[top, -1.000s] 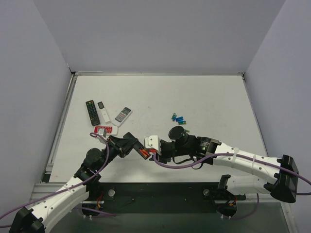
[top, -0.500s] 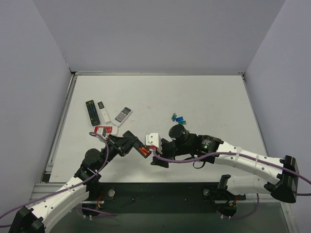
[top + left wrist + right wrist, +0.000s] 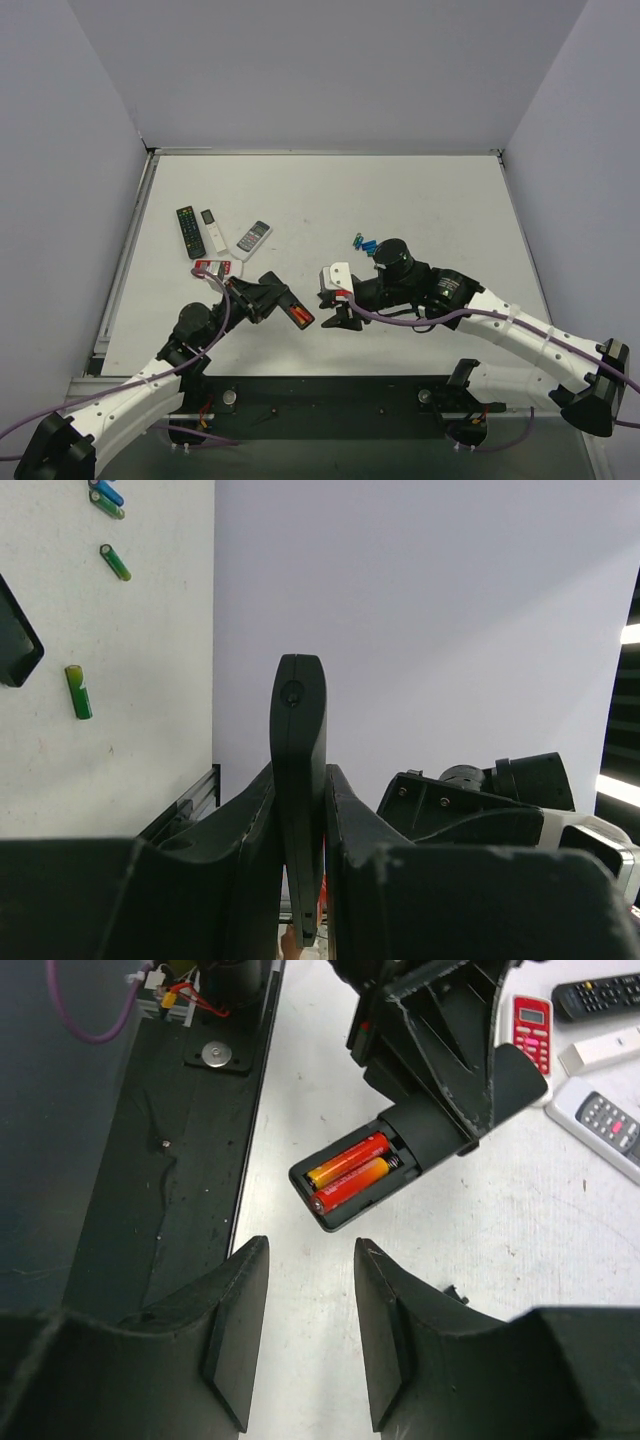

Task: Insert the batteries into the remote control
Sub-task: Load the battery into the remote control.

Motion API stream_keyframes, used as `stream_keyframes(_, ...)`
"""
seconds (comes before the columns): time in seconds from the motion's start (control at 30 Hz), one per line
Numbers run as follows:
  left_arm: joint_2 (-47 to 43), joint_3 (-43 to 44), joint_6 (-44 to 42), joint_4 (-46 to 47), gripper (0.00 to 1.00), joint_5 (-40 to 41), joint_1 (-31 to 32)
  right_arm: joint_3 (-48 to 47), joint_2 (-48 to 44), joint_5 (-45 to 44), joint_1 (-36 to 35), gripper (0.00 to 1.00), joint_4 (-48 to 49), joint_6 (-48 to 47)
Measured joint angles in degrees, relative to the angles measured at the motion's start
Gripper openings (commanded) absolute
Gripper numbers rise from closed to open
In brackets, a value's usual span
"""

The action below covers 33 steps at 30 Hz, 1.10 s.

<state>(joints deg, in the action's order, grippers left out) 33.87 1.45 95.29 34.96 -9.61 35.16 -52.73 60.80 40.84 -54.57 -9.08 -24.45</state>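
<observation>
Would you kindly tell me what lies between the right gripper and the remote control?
Nothing: in the right wrist view, only bare table shows between the right gripper and the remote control.

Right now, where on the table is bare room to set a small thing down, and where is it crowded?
Free: the table's far strip behind the spare remotes and loose batteries; also the right side, from those batteries to the table edge. Crowded: the near middle, where the left gripper holds the remote control before the open right gripper.
</observation>
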Motion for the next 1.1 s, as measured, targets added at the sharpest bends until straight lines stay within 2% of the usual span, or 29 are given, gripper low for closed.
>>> stream_keyframes(0.13, 1.6, 1.2, -0.4, 0.4, 0.0, -1.5, 0.0, -0.3, 0.3, 3.3, 0.0, 0.34, -0.9, -4.1)
stream_keyframes(0.27, 2.6, 2.9, -1.4, 1.0, 0.0, -2.9, 0.0, -1.9, 2.3, 5.2, 0.0, 0.26, -2.0, -7.1)
stream_keyframes(0.63, 3.1, 3.6, -2.1, 2.1, 0.0, -4.4, 0.0, -4.5, 4.7, 6.0, 0.1, 0.14, -3.7, -10.6)
stream_keyframes(1.1, 3.0, 3.6, -2.5, 2.1, 0.0, -4.4, 0.0, -5.8, 7.1, 7.2, -0.6, 0.12, -5.0, -10.6)
